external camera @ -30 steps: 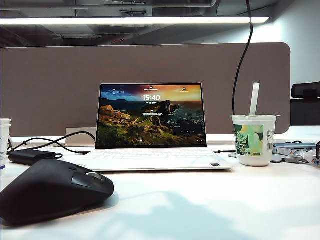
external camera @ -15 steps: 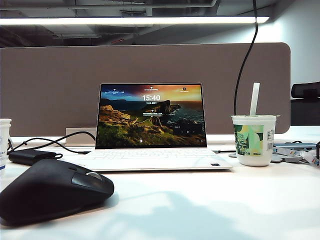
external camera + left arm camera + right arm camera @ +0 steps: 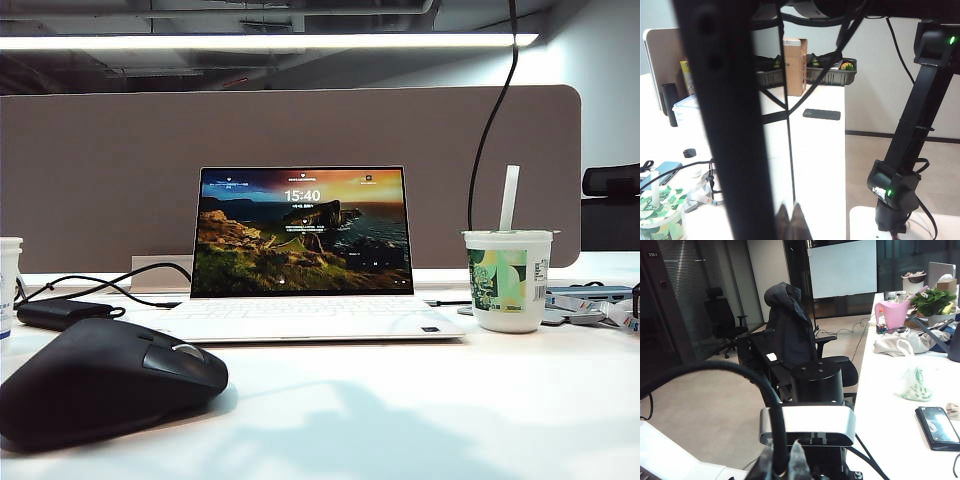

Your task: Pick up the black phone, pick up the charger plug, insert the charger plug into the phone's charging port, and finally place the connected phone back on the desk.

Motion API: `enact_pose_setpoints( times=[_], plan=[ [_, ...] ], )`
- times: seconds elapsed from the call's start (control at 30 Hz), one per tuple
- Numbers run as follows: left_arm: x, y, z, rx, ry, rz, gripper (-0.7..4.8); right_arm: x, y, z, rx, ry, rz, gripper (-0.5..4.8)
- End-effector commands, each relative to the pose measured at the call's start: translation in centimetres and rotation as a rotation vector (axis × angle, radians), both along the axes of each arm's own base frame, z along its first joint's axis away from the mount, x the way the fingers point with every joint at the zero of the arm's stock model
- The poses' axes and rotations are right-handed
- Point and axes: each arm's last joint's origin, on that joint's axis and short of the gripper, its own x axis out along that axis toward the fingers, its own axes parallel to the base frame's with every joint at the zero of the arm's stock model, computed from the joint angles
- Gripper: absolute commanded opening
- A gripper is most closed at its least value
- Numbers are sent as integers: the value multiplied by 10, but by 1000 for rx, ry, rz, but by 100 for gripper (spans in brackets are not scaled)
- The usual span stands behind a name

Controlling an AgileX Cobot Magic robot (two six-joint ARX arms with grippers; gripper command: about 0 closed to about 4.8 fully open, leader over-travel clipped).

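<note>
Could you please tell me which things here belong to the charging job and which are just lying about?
Job: charger cable in right gripper; left gripper, shut; both out of the exterior view; desk.
Lying about: laptop, mouse, cup, power brick.

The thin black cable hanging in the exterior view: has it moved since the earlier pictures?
Yes. The thin black cable has drifted slightly right at its top, judged against the white straw.

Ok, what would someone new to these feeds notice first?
The open laptop mid-desk with its bright landscape screen, then the big black mouse near left and the straw cup at right. Neither gripper shows in the exterior view; in the wrist views the left gripper and right gripper are both shut, the right one on a black cable.
</note>
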Motion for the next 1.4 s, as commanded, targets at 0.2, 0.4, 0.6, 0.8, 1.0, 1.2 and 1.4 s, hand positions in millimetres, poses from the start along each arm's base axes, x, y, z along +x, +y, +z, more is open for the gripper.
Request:
enact_pose_setpoints(
  times=[0.2,0.4,0.6,0.8,1.0,1.2,1.4],
  plan=[
    [-4,6,25,-158,-134,15,-6,6,-8,-5,-38,50,8,-4],
    [1,10,25,-154,-139,50,-6,6,-8,-6,-41,54,14,-5],
    [3,11,24,-144,-131,55,-7,6,-8,-4,-34,46,-3,62],
    [3,10,22,-132,-120,55,-6,6,-8,0,-19,38,-29,123],
    [4,9,18,-100,-87,59,-7,6,-17,18,15,-10,-60,160],
    [6,7,9,-24,-41,57,-6,6,-20,24,39,-38,-92,158],
    [6,7,7,-12,-33,40,-6,8,-18,23,36,-29,-108,157]
  ],
)
